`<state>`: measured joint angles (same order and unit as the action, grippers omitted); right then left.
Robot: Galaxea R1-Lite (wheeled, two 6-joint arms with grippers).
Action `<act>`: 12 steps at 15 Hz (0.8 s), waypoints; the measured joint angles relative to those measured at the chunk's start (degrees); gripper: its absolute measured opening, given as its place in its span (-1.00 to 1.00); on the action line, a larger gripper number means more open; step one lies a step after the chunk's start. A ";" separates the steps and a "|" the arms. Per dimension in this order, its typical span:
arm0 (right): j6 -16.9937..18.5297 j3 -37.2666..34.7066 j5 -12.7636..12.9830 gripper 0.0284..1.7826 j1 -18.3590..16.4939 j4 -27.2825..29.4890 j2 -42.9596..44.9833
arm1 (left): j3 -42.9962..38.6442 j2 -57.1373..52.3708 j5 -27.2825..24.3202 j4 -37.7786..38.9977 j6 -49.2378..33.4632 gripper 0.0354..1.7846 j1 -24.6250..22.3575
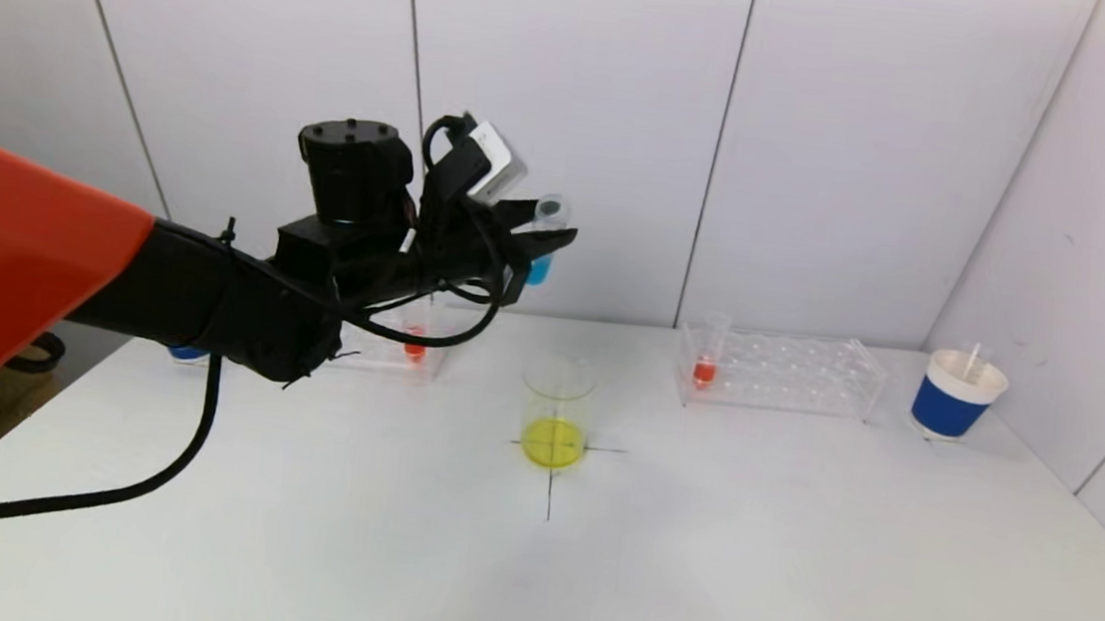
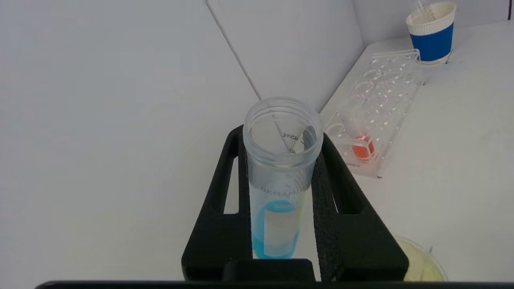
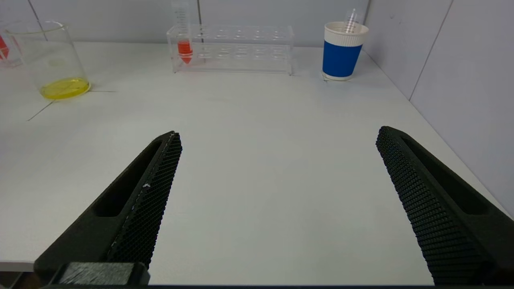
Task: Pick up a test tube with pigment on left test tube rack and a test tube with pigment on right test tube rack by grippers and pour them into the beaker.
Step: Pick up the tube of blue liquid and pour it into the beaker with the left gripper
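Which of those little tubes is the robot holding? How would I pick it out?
Start at the beaker with yellow liquid at the table's middle, then look up and slightly left to the left gripper. Clamped upright between its black fingers is the held tube. It alone holds blue liquid; the tubes standing in both racks hold red.

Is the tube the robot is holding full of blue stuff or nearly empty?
Nearly empty. The test tube clamped in the left gripper has blue pigment only near its bottom; above that it looks clear.

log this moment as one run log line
left end effector: shut on blue test tube, raised above beaker | right end effector: open, well above table | pour: not yet
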<state>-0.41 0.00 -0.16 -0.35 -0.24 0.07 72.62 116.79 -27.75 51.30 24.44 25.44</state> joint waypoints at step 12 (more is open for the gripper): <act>0.00 0.00 0.05 0.98 0.00 0.00 0.00 | -3.05 6.14 -12.80 10.56 8.16 -0.53 -1.35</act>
<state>-0.41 0.00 -0.11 -0.35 -0.24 0.07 69.57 122.93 -40.55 61.86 32.60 24.09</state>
